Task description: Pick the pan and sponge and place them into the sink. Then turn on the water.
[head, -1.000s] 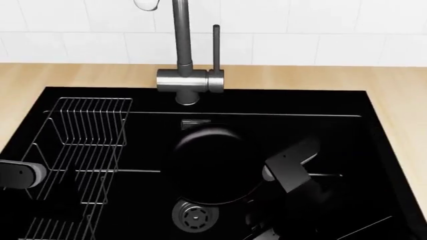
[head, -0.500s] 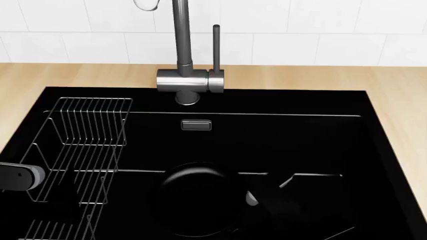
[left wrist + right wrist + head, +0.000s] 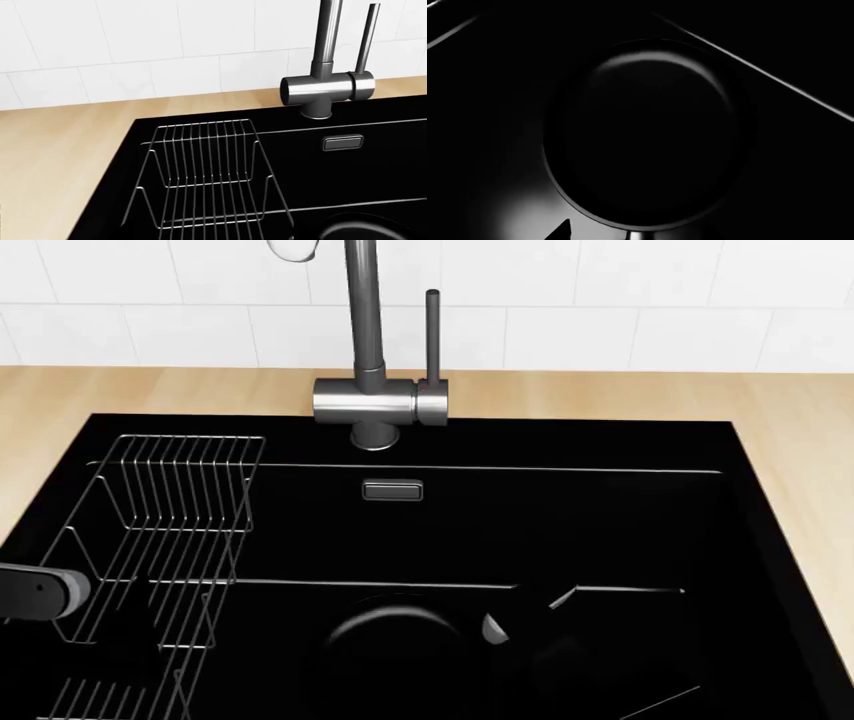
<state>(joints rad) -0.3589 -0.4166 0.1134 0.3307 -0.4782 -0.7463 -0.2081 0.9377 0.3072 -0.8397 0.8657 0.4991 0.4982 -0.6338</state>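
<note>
The black pan (image 3: 398,655) sits low inside the black sink (image 3: 747,500), near its front, over the drain area. It fills the right wrist view (image 3: 644,135), with the base of its handle (image 3: 637,235) running toward the camera. My right gripper (image 3: 514,635) is at that handle, open around it, and one dark fingertip (image 3: 562,231) shows beside it. The pan's rim also shows in the left wrist view (image 3: 363,227). My left arm (image 3: 38,592) hangs by the wire rack, its fingers lost against the dark basin. The sponge is out of view. No water shows under the faucet.
A tall grey faucet (image 3: 363,340) with an upright lever (image 3: 433,335) stands behind the basin. A wire rack (image 3: 174,520) fills the sink's left side. An overflow slot (image 3: 392,489) is in the back wall. Wooden counter (image 3: 801,440) surrounds the sink.
The right arm and the pan moved together from the middle of the basin toward its front and lower, and the pan now covers the drain. The left arm stayed put.
</note>
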